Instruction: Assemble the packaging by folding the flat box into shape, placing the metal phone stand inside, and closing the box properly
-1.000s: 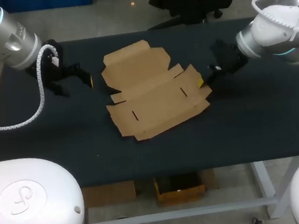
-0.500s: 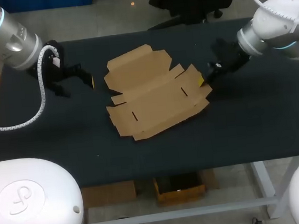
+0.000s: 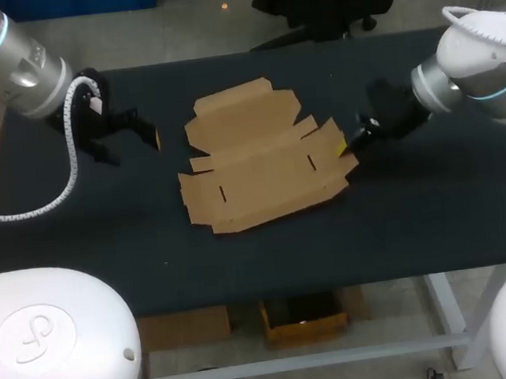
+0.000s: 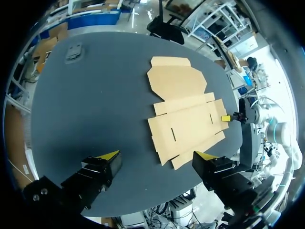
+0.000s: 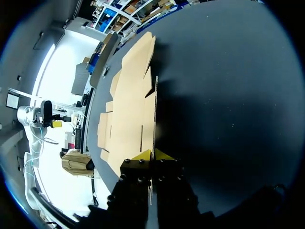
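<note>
The right gripper (image 3: 349, 144) has pulled the box (image 3: 263, 157) a little toward its own side and turned it, so it lies straighter now. Its yellow tips pinch the thin edge of a side flap. The box is flat in the middle of the table (image 3: 434, 208), so I think folding has not begun. The left gripper (image 3: 151, 136) is spread wide, well apart from it. The box is thin, stiff brown cardboard with flaps and small slots.
</note>
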Motion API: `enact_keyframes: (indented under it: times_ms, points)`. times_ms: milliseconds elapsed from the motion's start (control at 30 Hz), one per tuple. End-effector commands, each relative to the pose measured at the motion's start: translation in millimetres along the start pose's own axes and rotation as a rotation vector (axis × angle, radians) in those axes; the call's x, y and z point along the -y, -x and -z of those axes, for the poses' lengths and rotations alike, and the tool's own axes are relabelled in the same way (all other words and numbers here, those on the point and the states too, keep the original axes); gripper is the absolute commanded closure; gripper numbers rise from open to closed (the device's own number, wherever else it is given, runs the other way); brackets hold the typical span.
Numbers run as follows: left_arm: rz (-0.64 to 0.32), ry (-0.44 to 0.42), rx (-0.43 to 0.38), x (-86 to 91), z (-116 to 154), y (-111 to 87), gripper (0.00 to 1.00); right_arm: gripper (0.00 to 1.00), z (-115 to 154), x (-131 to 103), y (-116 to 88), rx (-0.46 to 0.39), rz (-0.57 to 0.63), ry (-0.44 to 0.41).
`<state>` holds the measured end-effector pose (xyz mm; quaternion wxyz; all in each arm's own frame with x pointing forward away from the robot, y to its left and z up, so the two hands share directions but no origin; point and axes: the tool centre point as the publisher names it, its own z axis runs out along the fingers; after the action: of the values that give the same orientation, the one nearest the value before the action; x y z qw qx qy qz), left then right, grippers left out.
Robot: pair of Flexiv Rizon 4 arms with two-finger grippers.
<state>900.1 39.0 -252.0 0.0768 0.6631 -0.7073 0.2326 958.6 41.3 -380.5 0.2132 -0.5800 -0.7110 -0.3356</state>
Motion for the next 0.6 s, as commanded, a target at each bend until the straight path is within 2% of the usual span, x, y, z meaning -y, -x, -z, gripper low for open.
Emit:
enact_keyframes:
  times_ms: [33,600]
  points:
    - [0.001,0.004,0.003,0.8,-0.7,-0.7,0.00,1.00,7.3,8.0,-6.7,-0.006,0.006,0.014]
    - [-0.002,0.005,0.000,-1.3,-1.6,-3.1,0.00,1.00,5.1,32.6,-0.5,-0.021,-0.043,0.034]
